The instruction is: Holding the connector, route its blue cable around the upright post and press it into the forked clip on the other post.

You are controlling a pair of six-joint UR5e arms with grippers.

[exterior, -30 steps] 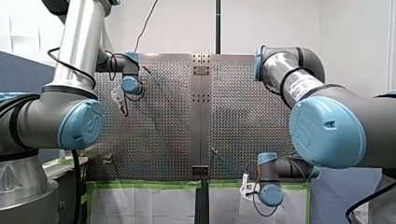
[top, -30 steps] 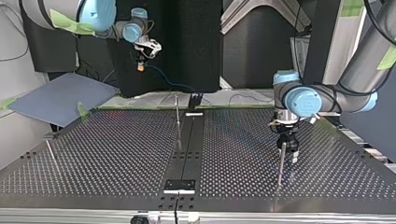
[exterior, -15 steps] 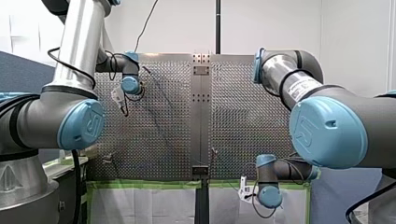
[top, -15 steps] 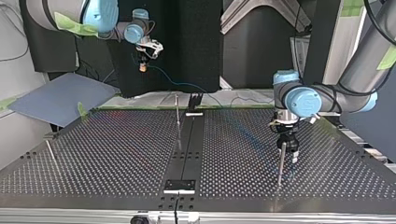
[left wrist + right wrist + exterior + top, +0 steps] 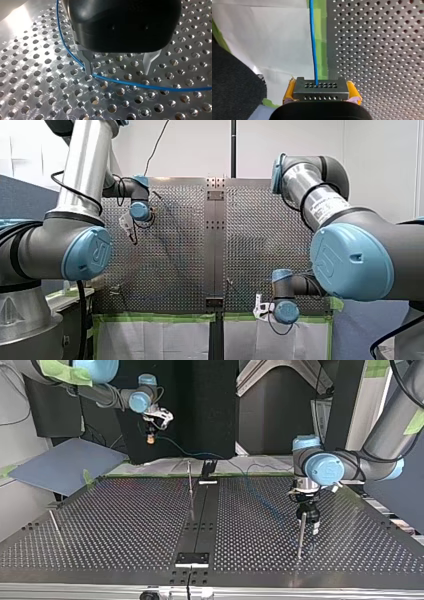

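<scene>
Robotics lab: perforated metal table (image 5: 125, 525), my left arm (image 5: 82, 165), my right arm (image 5: 350, 260), green tape (image 5: 150, 316).

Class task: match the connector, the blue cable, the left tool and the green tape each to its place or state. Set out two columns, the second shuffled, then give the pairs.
Column one
1. connector
2. blue cable
3. my left tool
4. green tape

Column two
A. open, metal fingers apart
B. clamped between yellow pads
C. lies in a curve across the perforated table
D. borders the table, next to a white sheet

Pairs: 1-B, 2-C, 3-A, 4-D
</scene>
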